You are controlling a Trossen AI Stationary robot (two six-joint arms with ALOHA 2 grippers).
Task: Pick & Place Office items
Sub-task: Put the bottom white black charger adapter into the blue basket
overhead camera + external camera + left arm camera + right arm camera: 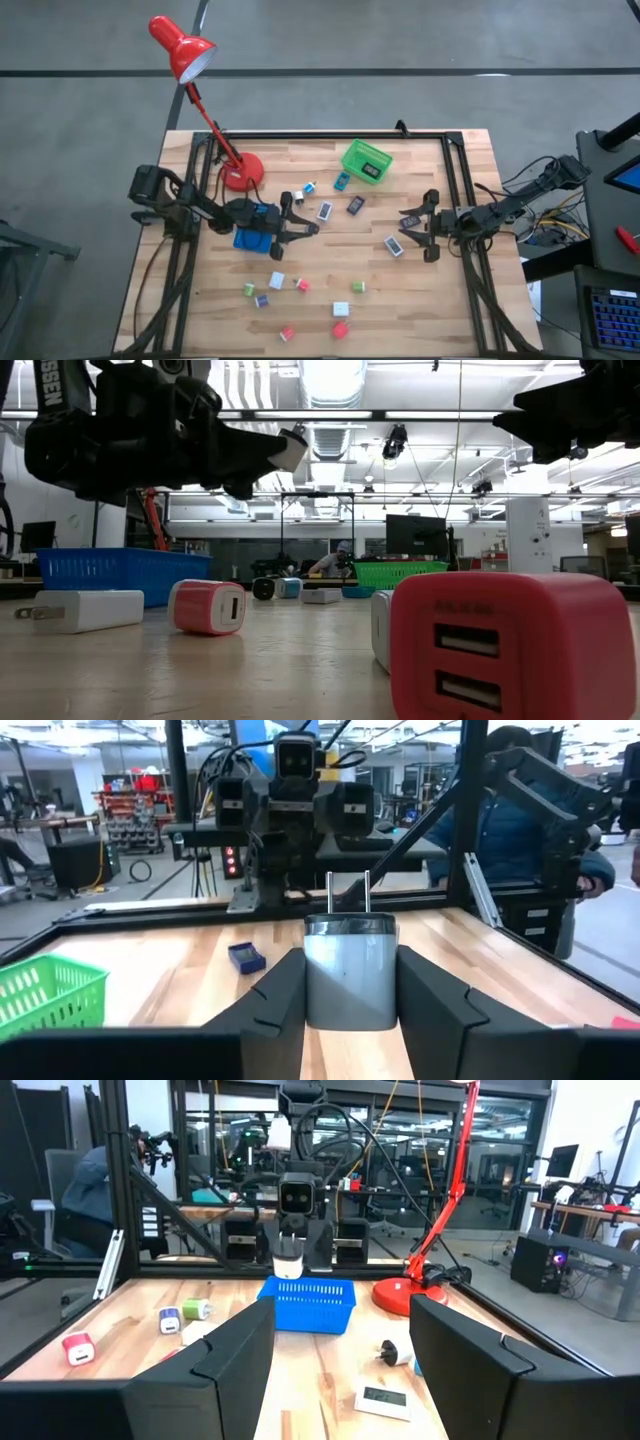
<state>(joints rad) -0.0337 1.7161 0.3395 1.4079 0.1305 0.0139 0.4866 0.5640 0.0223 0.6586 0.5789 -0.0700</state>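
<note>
White and boxy, the two-pronged plastic wall charger (348,970) sits clamped between the fingers of the left tool (300,213), prongs pointing forward, held in the air beside the blue slatted plastic tray (254,229) on the wooden surface (420,300). My reading is that the step in hand is carrying this charger to a container and dropping it in. To do that well, the charger should arrive squarely over the tray's opening, or over the green mesh basket (366,161) if that is its home, before the grip eases, and low enough that it does not bounce out. The tall red desk lamp (183,48) stands close on that side, so the arm's swing wants care.

The right tool (420,226) waits near the surface's right edge, fingers parted and holding nothing, with a small flat grey display piece (383,1397) lying just ahead of it. Other small chargers (341,310) lie scattered toward the front.
</note>
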